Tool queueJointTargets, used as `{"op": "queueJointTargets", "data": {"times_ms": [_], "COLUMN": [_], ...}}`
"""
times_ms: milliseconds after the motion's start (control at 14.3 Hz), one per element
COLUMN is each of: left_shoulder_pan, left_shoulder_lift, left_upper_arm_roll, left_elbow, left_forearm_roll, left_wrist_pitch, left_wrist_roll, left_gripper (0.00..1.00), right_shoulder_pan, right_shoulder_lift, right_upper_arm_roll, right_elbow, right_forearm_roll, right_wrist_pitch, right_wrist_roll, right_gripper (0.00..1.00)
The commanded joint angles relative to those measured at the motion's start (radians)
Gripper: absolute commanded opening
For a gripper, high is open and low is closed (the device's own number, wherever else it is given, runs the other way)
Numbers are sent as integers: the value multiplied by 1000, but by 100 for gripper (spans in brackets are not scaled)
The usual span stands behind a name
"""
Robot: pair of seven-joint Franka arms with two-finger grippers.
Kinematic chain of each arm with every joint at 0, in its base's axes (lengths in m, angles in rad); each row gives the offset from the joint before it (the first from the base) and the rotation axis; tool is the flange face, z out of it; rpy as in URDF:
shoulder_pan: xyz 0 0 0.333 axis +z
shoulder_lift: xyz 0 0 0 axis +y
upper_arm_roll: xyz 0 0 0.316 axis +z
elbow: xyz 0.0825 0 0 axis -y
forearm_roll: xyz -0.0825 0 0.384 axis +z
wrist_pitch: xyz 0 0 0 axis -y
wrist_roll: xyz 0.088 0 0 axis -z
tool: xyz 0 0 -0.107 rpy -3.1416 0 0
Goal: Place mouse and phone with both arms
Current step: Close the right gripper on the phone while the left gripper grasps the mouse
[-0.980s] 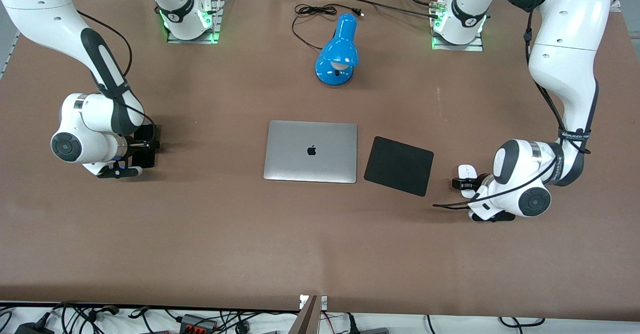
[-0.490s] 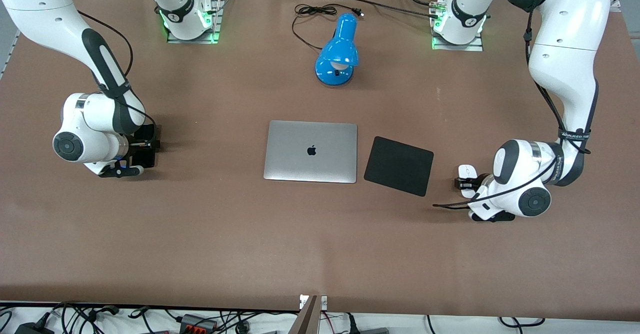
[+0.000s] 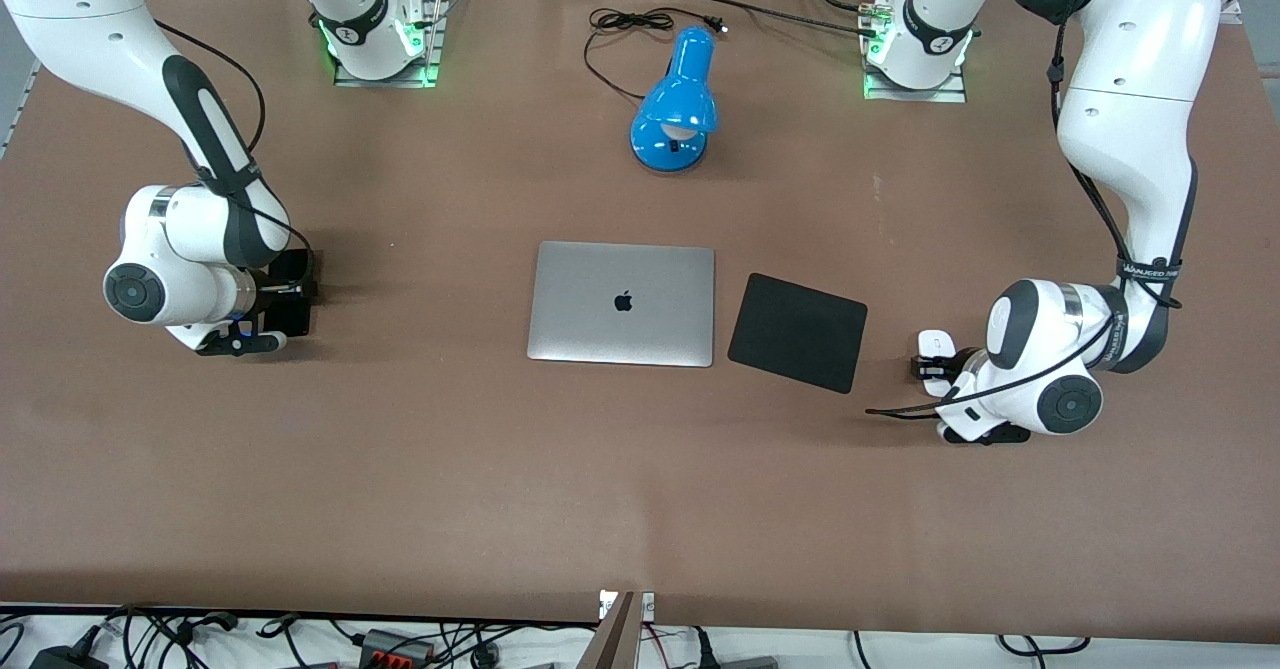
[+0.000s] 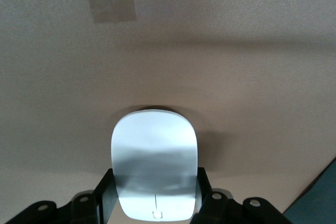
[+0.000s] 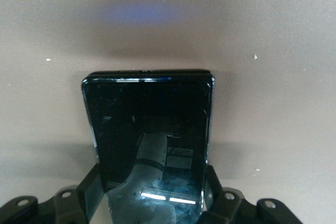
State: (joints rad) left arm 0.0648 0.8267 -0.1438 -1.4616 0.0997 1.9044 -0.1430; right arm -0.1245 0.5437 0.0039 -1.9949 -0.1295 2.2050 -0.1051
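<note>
Where the left arm ends, the left tool [image 3: 938,367] is clenched on the mouse [image 3: 934,342], its two fingers [image 4: 103,199] pressed against the sides of the white shell, as the left wrist view [image 4: 155,163] shows; the mouse sits low at the counter [image 3: 640,489] near the left arm's end, just beside the black pad [image 3: 797,331] but apart from it. At the right arm's end of the counter, the right tool [image 3: 283,294] is clenched on the phone [image 3: 288,267], its fingers [image 5: 90,190] bracketing the long edges of the glossy black slab [image 5: 152,140], whose screen mirrors the arm above. Between the two tools, the closed silver laptop [image 3: 621,303] lies beside the pad, and a blue desk lamp [image 3: 677,104] lies farther from the front camera, its cord [image 3: 625,24] looping toward the arms' bases.
</note>
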Motion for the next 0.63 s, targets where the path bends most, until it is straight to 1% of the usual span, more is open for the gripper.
{"op": "queueJointTargets", "data": {"times_ms": [0,70,210,350,420,560], "left_shoulder_pan": [6,6,6,4,0,7], "left_shoulder_lift": [6,5,0,-6,-7,-15], "left_upper_arm_roll": [-7,-7,-7,-8,-14,-49], "left_elbow": [20,21,26,30,32,32], "left_forearm_roll": [14,14,14,14,12,12], "left_wrist_pitch": [-1,-2,-5,-11,-16,-16], "left_wrist_roll": [32,43,51,51,49,37], "left_gripper": [56,54,54,54,54,54], "right_shoulder_pan": [-14,-15,-9,0,6,6], "right_shoulder_lift": [4,-2,-31,-74,-85,-90], "right_upper_arm_roll": [8,10,13,21,39,92], "right_elbow": [-10,-5,14,53,85,161], "right_forearm_roll": [-21,-19,-16,-10,-3,4], "right_wrist_pitch": [-2,-17,-56,-132,-175,-255], "right_wrist_roll": [-18,-34,-56,-54,-54,-39], "right_gripper": [25,21,19,18,18,18]}}
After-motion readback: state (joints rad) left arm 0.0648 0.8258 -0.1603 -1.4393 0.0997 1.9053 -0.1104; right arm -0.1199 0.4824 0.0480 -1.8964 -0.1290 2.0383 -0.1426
